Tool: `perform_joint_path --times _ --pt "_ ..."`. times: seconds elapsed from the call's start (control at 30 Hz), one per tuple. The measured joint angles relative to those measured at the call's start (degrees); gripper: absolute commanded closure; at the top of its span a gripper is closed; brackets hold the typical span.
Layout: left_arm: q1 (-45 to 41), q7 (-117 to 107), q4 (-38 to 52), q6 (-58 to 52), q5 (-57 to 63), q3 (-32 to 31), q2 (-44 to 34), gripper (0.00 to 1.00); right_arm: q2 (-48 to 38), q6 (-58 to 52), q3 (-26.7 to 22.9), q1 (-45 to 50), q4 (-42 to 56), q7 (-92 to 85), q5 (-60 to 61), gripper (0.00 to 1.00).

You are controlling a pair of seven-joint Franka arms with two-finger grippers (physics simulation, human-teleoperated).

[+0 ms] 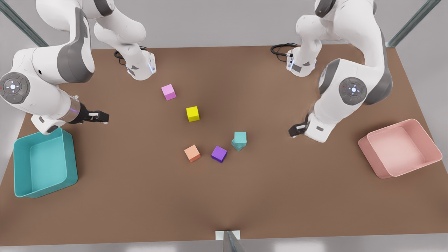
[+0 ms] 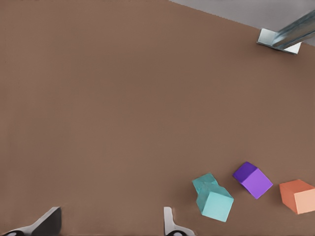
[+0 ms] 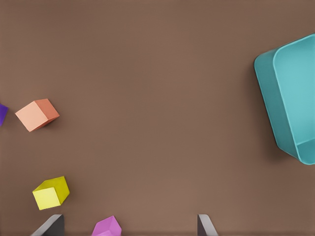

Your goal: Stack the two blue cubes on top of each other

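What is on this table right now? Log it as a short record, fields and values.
stack: upper blue cube rests on lower blue cube, twisted relative to it
left gripper: open, empty, to the front view's right of the stack
right gripper: open, empty, above the table near the teal bin
loose cubes: purple cube, orange cube, yellow cube, pink cube
other bin: pink bin, front view's right

On the tabletop (image 1: 140, 203), the upper cube (image 1: 240, 137) sits skewed on the lower cube (image 1: 237, 146). Seen in the front view, the stack has a neighbouring cube (image 1: 219, 154) just to its left, an outer cube (image 1: 192, 153) beyond that, and a middle cube (image 1: 192, 113) and a far cube (image 1: 168, 92) behind-left. The left end effector (image 1: 293, 132) lies between the stack and the right-hand bin (image 1: 428, 140); the right end effector (image 1: 105, 118) is far to the stack's left, near the left-hand bin (image 1: 70, 157).
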Motion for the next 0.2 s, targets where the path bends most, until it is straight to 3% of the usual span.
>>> perform_joint_path --times 0.07,0.2 --pt "5.7 4.0 -2.1 -3.6 1.9 -0.7 -3.2 0.0 0.0 0.0 0.0 -0.2 0.0 0.0 0.0 0.0" --pt "7.2 10.8 -2.8 -7.9 3.5 0.2 -4.2 0.0 0.0 0.0 0.0 -0.5 0.0 -0.1 0.0 0.0"
